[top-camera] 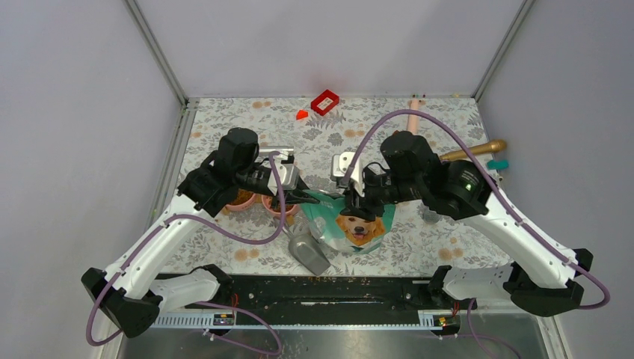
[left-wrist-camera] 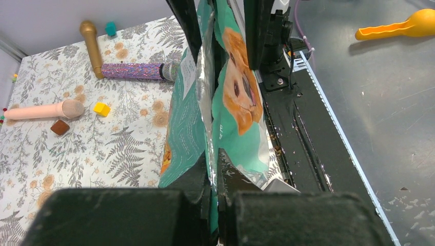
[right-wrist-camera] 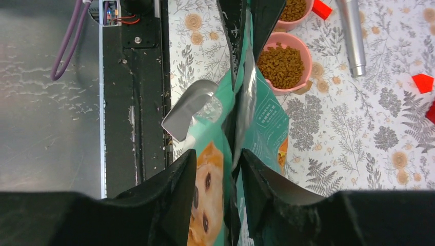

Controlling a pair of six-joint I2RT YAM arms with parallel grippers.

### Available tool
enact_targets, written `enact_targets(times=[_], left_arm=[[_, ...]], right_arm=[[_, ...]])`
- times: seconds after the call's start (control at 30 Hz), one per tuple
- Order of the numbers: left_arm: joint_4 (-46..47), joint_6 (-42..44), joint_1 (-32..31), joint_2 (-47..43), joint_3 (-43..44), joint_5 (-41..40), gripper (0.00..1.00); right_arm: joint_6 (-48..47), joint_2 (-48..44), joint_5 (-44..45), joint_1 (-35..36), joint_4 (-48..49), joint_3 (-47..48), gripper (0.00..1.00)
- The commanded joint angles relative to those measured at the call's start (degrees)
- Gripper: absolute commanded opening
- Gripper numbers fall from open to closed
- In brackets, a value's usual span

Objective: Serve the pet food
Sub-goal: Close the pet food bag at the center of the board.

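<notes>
The teal-green and white pouch (top-camera: pixel 357 224) with the golden dog's face stands between my two grippers near the table's front edge. My left gripper (left-wrist-camera: pixel 214 159) is shut on one side seam of the pouch (left-wrist-camera: pixel 236 102). My right gripper (right-wrist-camera: pixel 219 152) is open, its fingers astride the opposite edge of the pouch (right-wrist-camera: pixel 267 118) with a gap on each side. Brown pet food (right-wrist-camera: pixel 280 64) fills a pink bowl (right-wrist-camera: pixel 302 87) beside the pouch, and a second pink bowl (right-wrist-camera: pixel 295 10) to its left also holds kibble. In the top view the bowls (top-camera: pixel 241 200) sit under my left arm.
A grey scoop (top-camera: pixel 308 250) lies at the pouch's front left. A silver cylinder (right-wrist-camera: pixel 354 36), red blocks (top-camera: pixel 324 102), a pink microphone (left-wrist-camera: pixel 43 110), a gold one (top-camera: pixel 475 149), a purple glitter one (left-wrist-camera: pixel 138 70) and small blocks (left-wrist-camera: pixel 101 108) lie around. The black rail (top-camera: pixel 336 288) borders the front.
</notes>
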Motion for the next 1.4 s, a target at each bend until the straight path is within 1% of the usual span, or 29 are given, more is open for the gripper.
enact_targets(times=[0.0, 0.03, 0.07, 0.1, 0.13, 0.17, 0.4, 0.43, 0.47, 0.53, 0.73, 0.87, 0.93, 0.97, 1.0, 1.03, 1.07, 1.27, 1.3, 1.37], left_arm=[[2.71, -0.82, 0.3, -2.16, 0.01, 1.02, 0.0], [2.71, -0.72, 0.29, -2.2, -0.04, 1.04, 0.0], [2.81, -0.61, 0.29, -2.27, -0.06, 0.93, 0.0], [2.8, -0.65, 0.29, -2.23, -0.12, 0.87, 0.0], [2.78, -0.68, 0.29, -2.28, -0.13, 0.86, 0.0], [2.71, -0.63, 0.29, -2.34, -0.12, 0.78, 0.0], [2.48, -1.03, 0.29, -2.68, 0.12, 0.47, 0.01], [2.62, -1.4, 0.33, -2.66, 0.2, 0.81, 0.19], [2.6, -1.68, 0.29, -2.61, 0.24, 1.06, 0.3], [2.7, -2.0, 0.29, -2.73, 0.16, 1.37, 0.43], [3.92, -2.32, 0.28, -3.22, -1.03, 0.88, 0.49], [8.42, -8.28, 0.29, -2.6, -1.41, 0.37, 0.5], [10.4, -11.33, 0.2, -2.26, -1.21, -0.96, 0.49], [10.65, -12.15, 0.2, -2.08, -1.14, -1.49, 0.43], [10.94, -12.47, 0.2, -2.04, -1.13, -1.76, 0.32], [10.97, -12.54, 0.2, -1.98, -1.05, -1.9, 0.1], [11.0, -12.67, 0.22, -1.99, -0.97, -2.1, 0.0], [11.43, -11.42, 0.2, -3.44, -2.34, -1.3, 0.0], [11.5, -12.14, 0.12, -3.33, -2.09, -1.29, 0.02], [11.46, -13.16, 0.15, -2.97, -1.62, -0.85, 0.38]], right_arm=[[1.53, 2.19, 2.14, 1.33, 1.4, 2.52, 0.43], [1.52, 2.58, 2.89, 1.48, 1.02, 2.7, 0.4], [1.35, 3.0, 3.85, 1.55, 0.45, 3.02, 0.32], [1.27, 3.26, 4.66, 1.64, -0.12, 3.33, 0.2], [1.67, 3.32, 5.36, 1.69, 0.11, 3.54, 0.03], [2.33, 3.17, 6.21, 1.71, 0.5, 3.63, 0.0], [4.98, 0.77, 8.43, 1.88, 1.42, 3.42, 0.0], [5.26, 0.99, 8.25, 1.89, 1.26, 3.66, 0.0], [6.07, 1.39, 8.21, 1.93, 1.38, 3.92, 0.0], [7.01, 2.19, 7.19, 1.89, 1.16, 4.6, 0.0], [8.19, 2.15, 5.64, 1.97, 2.15, 4.43, 0.0], [8.12, 1.81, 5.29, 2.0, 2.38, 4.09, 0.0], [7.8, 1.77, 6.06, 1.98, 2.32, 3.98, 0.0], [7.74, 1.77, 6.49, 2.02, 2.41, 3.85, 0.0], [7.76, 1.83, 6.82, 1.99, 2.37, 3.84, 0.0], [7.82, 1.85, 6.93, 1.99, 2.38, 3.9, 0.0], [7.97, 1.78, 7.14, 2.02, 2.37, 3.95, 0.0], [8.25, 1.04, 7.77, 2.02, 2.53, 3.75, 0.0], [8.57, 1.03, 7.5, 2.02, 2.58, 3.79, 0.0], [9.05, 1.1, 6.67, 1.99, 2.68, 3.97, 0.0]])
